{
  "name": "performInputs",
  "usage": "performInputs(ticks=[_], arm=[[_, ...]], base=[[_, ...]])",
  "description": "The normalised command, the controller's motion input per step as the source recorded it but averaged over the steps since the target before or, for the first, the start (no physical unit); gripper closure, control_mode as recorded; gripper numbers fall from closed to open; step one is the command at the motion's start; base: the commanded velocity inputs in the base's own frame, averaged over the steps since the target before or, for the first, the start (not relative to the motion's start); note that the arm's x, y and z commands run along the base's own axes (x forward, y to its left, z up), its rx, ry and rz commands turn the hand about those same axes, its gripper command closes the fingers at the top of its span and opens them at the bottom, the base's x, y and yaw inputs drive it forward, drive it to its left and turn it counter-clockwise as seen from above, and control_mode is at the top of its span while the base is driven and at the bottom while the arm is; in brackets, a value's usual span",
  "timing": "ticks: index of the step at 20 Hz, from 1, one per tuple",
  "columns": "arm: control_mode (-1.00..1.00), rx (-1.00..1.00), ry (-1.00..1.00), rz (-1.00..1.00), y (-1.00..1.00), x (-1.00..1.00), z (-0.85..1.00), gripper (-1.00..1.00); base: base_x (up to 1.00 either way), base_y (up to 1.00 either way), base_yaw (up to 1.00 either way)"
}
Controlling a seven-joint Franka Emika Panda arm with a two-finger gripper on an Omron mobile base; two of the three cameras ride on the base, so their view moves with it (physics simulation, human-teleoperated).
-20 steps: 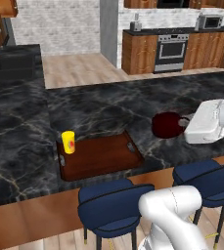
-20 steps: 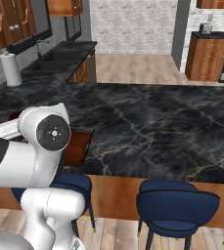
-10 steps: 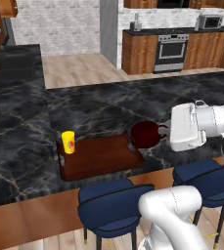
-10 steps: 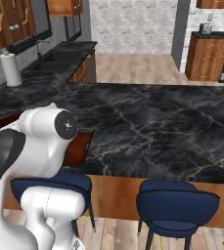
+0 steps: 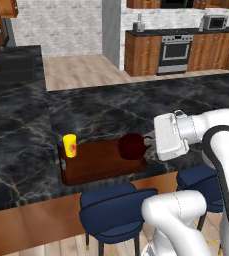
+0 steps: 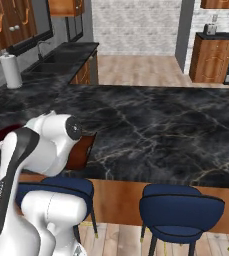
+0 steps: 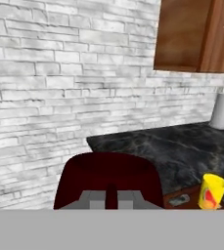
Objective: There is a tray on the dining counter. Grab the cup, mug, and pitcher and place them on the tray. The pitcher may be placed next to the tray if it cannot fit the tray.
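Left base view: hand (image 5: pixel 150 142) clamped on mug (image 5: pixel 132 145) over tray (image 5: pixel 93 162), cup (image 5: pixel 69 145) nearby.

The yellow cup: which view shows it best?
The left base view: the cup stands whole and unobstructed at the tray's left end. The hand view shows it small at the lower right, beyond the mug. In the right base view I cannot pick it out.

A home kitchen is shown. A broad black marble counter (image 5: pixel 101 107) is fronted by blue stools (image 6: pixel 181 207). Brown wood cabinets (image 5: pixel 143 55) are set along the far wall around a steel oven (image 5: pixel 175 52), with a microwave (image 5: pixel 213 22) placed above. A sink (image 6: pixel 66 57), a paper towel roll (image 6: pixel 11 70) and white brick walls (image 7: pixel 59 73) are seen.
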Motion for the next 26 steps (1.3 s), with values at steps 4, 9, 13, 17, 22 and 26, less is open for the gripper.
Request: performInputs(ticks=[4,9,13,17,22,26], arm=[[-1.0,-0.01,0.0,0.12,0.31,0.27,-0.37,1.0],[-1.0,0.0,0.03,0.12,0.21,0.21,-0.17,1.0],[-1.0,0.0,0.03,0.09,0.04,0.19,-0.09,1.0],[-1.0,0.0,0.03,0.06,0.0,0.19,-0.13,1.0],[-1.0,0.0,0.02,0.05,0.01,0.17,-0.26,1.0],[-1.0,0.0,0.02,0.05,0.05,0.21,-0.3,1.0]], base=[[0.0,0.0,0.0],[0.0,0.0,0.0],[0.0,0.0,0.0],[0.0,0.0,0.0],[0.0,0.0,0.0],[0.0,0.0,0.0]])
